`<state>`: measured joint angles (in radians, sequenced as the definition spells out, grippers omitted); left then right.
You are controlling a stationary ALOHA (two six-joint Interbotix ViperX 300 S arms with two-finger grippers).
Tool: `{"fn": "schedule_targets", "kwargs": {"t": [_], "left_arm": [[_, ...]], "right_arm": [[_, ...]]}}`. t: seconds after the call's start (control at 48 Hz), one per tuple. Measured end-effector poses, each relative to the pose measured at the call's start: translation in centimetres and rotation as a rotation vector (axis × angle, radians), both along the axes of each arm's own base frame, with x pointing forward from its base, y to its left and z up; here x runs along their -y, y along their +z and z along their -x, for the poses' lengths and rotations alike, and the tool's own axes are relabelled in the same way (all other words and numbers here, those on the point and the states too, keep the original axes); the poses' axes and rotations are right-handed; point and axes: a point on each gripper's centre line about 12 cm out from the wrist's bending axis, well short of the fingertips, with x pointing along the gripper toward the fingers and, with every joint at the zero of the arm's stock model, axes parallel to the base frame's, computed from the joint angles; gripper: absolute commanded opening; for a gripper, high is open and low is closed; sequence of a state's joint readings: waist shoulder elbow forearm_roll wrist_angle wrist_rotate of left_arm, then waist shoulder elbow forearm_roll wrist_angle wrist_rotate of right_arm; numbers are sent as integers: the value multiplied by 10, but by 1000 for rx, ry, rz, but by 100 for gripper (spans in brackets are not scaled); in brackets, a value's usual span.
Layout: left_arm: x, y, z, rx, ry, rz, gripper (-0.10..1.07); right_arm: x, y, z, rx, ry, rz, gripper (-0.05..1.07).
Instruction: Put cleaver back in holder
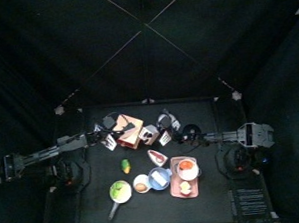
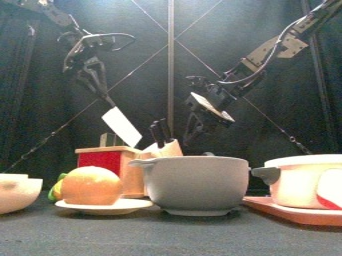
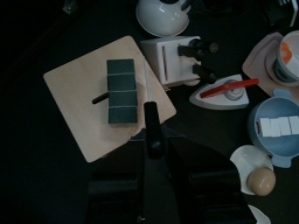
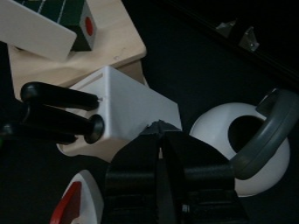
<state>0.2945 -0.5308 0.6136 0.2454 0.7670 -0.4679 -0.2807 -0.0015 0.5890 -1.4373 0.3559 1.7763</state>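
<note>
- Your left gripper (image 3: pixel 149 109) has its fingers pinched narrow. The cleaver (image 2: pixel 120 127) hangs at their tips, so they appear to be clamped on its handle, though the grip itself is hidden.
- The cleaver is off the worktop (image 1: pixel 93 190): from the front its pale blade sits tilted in the air, above the cutting board, beside the knife holder (image 2: pixel 107 160) and not yet in it.
- From your left wrist, the blade (image 3: pixel 121 87) shows as a thin, pale line over the wooden cutting board (image 3: pixel 76 87), which lies toward the worktop's far edge, left of centre.
- The knife holder (image 3: pixel 176 57) stands just beside the board's right side, near the middle of the far edge. Black handles (image 4: pixel 59 109) of other knives stick out of it.
- Your right gripper (image 4: pixel 162 140) has its fingers drawn together with nothing between them; the tips are at the holder's white block (image 4: pixel 128 101), and you cannot tell whether they touch it.
- A white bowl (image 4: pixel 228 140) with a grey handle sits next to the holder on the right-edge side.
- A grey bowl (image 2: pixel 198 180) stands near the front edge.
</note>
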Motion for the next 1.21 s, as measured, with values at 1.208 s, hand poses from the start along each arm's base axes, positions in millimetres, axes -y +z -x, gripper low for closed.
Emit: {"fn": "schedule_targets", "kwargs": {"t": [1.208], "left_arm": [[10, -1, -31, -49, -60, -3, 54]], "right_arm": [[-2, -4, -12, 5, 50, -18, 41]]}}
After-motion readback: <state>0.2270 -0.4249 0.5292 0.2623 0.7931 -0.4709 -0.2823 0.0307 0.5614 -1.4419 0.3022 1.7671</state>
